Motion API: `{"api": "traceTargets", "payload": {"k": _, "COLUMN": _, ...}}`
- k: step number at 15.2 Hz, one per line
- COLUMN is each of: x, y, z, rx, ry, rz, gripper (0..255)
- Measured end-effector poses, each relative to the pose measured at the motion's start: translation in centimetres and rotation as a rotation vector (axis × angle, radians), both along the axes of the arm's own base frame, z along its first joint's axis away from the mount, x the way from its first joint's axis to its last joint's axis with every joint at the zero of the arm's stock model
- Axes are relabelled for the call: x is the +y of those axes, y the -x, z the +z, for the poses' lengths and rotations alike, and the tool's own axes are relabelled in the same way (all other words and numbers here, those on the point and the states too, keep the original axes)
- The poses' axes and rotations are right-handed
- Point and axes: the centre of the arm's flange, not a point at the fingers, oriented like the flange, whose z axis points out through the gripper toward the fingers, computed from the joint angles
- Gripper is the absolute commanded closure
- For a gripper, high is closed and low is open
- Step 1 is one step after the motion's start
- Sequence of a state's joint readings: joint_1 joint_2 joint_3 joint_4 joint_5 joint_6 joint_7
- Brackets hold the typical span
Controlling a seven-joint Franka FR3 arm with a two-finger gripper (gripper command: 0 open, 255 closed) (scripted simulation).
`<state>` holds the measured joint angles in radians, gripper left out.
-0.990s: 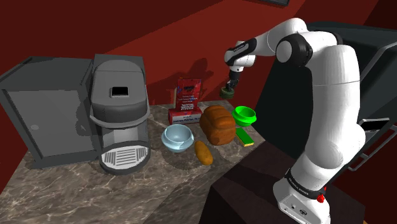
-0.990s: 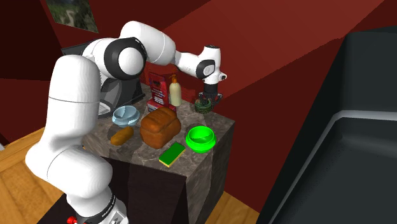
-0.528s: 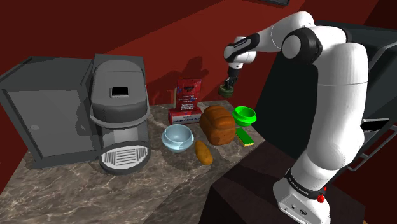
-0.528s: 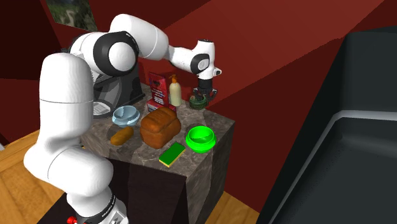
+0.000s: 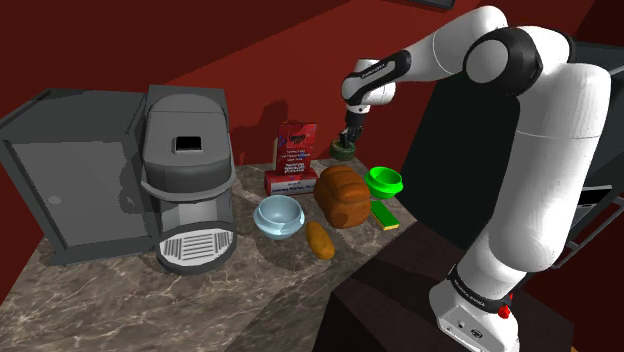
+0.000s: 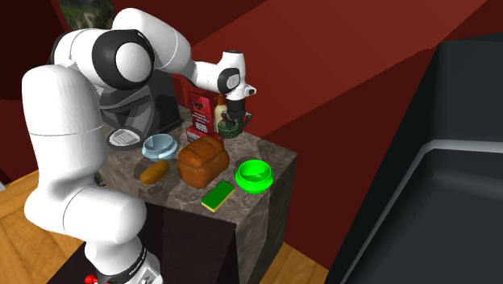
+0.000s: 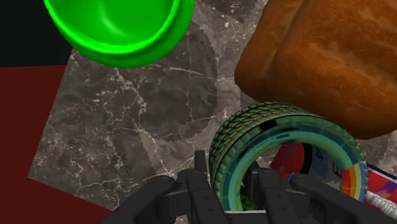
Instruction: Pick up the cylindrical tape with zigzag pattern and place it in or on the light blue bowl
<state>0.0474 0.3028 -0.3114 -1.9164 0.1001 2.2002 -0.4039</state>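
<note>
1. Shoulder view: gripper [image 5: 347,136] points down, clamped on the zigzag tape [image 5: 344,150]. The tape hangs over the back of the marble counter [image 5: 120,300], just beside the red box [image 5: 296,150] and behind the bread loaf [image 5: 342,195].
2. Shoulder view: light blue bowl [image 5: 279,215] sits on the counter in front of the red box, between the coffee machine [image 5: 188,175] and the loaf. It is well apart from the tape. Green bowl [image 5: 385,181] is on the loaf's other side.
3. Second exterior view: gripper [image 6: 232,119] holds the tape [image 6: 230,126] to the right of the red box [image 6: 199,113], above and behind the loaf [image 6: 202,160]. The tape looks clear of the marble. Light blue bowl [image 6: 160,145] is toward this view's left, beyond the loaf from the green bowl [image 6: 255,174].
4. Wrist view: fingers [image 7: 203,191] pinch the tape's wall [image 7: 280,149], one outside the ring and one inside. The outer face is dark green with a red zigzag and the rim is teal. Beyond the tape are marble, the loaf [image 7: 318,57] and the green bowl [image 7: 121,32].
</note>
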Motion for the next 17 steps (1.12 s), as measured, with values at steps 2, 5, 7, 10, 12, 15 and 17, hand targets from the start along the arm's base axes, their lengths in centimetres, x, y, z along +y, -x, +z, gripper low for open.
{"api": "traceTargets", "payload": {"k": 2, "x": 2.6, "y": 0.3, "z": 0.4, "rx": -0.001, "ry": 0.000, "rz": 0.000, "gripper": 255}}
{"api": "traceTargets", "payload": {"k": 5, "x": 6.3, "y": 1.3, "z": 0.2, "rx": -0.001, "ry": 0.000, "rz": -0.001, "gripper": 255}}
{"api": "traceTargets", "payload": {"k": 7, "x": 8.7, "y": 1.8, "z": 0.7, "rx": -0.010, "ry": 0.001, "rz": -0.002, "gripper": 255}}
{"api": "traceTargets", "payload": {"k": 10, "x": 12.8, "y": 2.2, "z": 1.2, "rx": -0.048, "ry": 0.001, "rz": -0.004, "gripper": 255}}
{"api": "traceTargets", "payload": {"k": 12, "x": 15.5, "y": 2.1, "z": 1.6, "rx": -0.091, "ry": 0.000, "rz": -0.003, "gripper": 255}}
{"api": "traceTargets", "payload": {"k": 15, "x": 19.5, "y": 2.6, "z": 2.2, "rx": -0.122, "ry": -0.009, "rz": -0.001, "gripper": 255}}
{"api": "traceTargets", "payload": {"k": 17, "x": 22.5, "y": 3.2, "z": 2.3, "rx": -0.118, "ry": -0.015, "rz": 0.000, "gripper": 255}}
